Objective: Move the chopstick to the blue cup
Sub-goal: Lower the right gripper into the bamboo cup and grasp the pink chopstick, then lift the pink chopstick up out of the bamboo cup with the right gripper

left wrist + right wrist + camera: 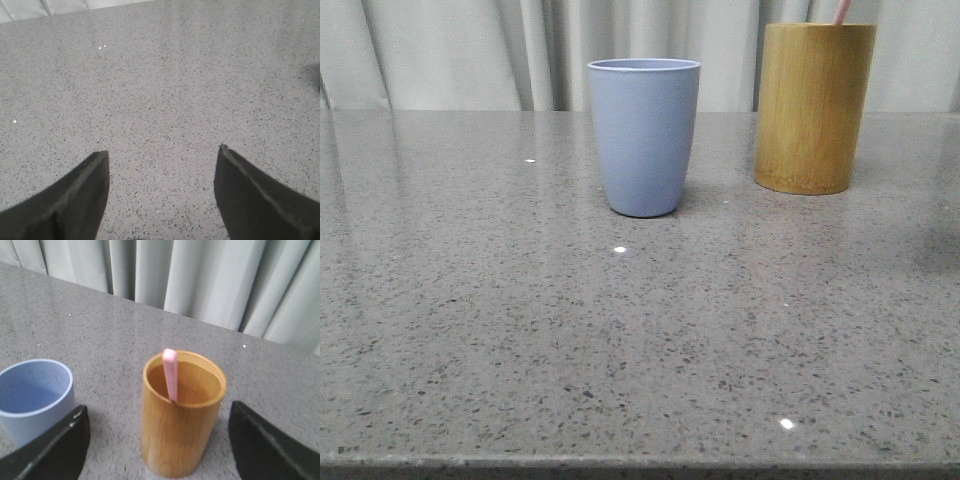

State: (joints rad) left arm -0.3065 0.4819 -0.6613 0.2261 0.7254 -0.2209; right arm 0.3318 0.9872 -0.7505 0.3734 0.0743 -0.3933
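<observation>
Chopstick (170, 374) stands upright in the bamboo holder (180, 415), framed between the wide-open, empty right gripper (160, 440), blue cup (32, 397) just beside, while the left gripper (162, 195) hovers open, empty, over bare worktop (165, 90).

Grey speckled stone counter (520, 330), polished enough to carry small bright glints of overhead light and faint pale vertical reflections. Front edge of the slab running along the bottom of the front view. Behind it, pale grey-white curtain (470, 50) hanging in soft vertical folds across the whole back.
</observation>
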